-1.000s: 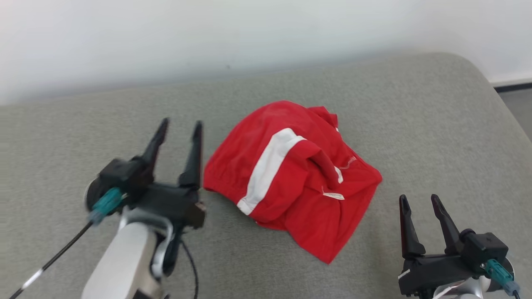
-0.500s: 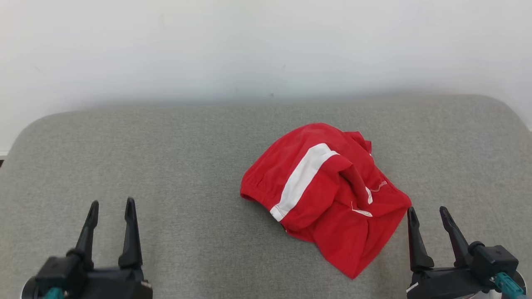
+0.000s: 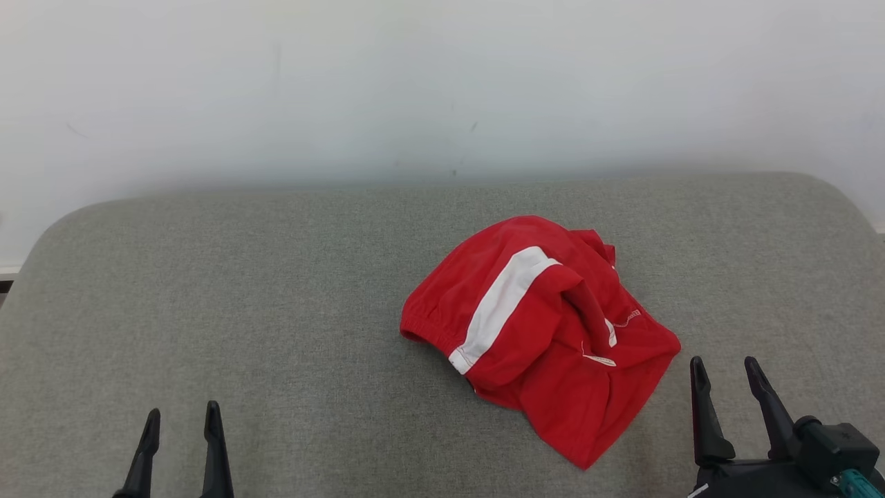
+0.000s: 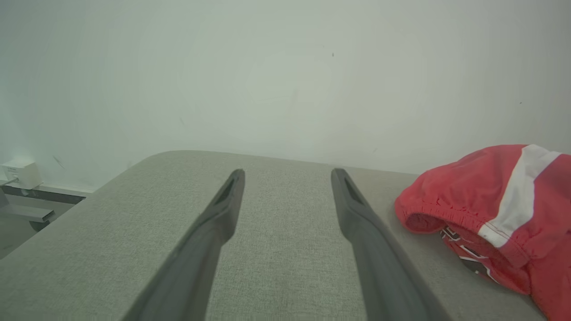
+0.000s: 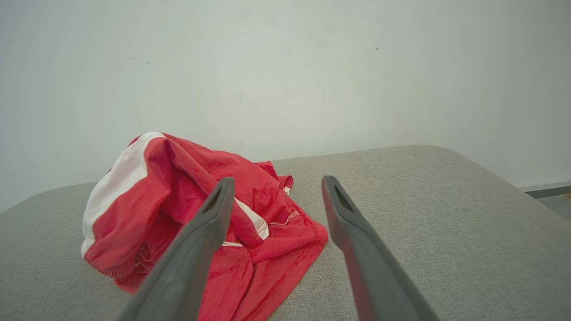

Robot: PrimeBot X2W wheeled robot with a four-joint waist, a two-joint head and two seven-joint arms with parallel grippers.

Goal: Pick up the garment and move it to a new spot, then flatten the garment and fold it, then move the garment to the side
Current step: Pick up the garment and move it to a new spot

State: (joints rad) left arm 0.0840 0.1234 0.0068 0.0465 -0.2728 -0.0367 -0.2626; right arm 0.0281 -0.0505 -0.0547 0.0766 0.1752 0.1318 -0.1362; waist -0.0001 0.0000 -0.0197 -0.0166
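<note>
Judging by how the red garment (image 3: 539,332) lies, bunched in a heap with its white stripe uppermost, most of the job looks undone. Flattening, folding and setting aside are all left, and whether this is already its new spot I cannot tell. It sits right of centre on the grey cushion (image 3: 276,311). The right end effector (image 3: 723,361) is just beside its near corner, and the left end effector (image 3: 182,409) is well apart. Both stand wide open, holding nothing. A broad bare stretch runs left of the heap, good room for spreading. To the right there is less before the rounded corner falls away, and the wall (image 3: 415,83) closes the back edge.
</note>
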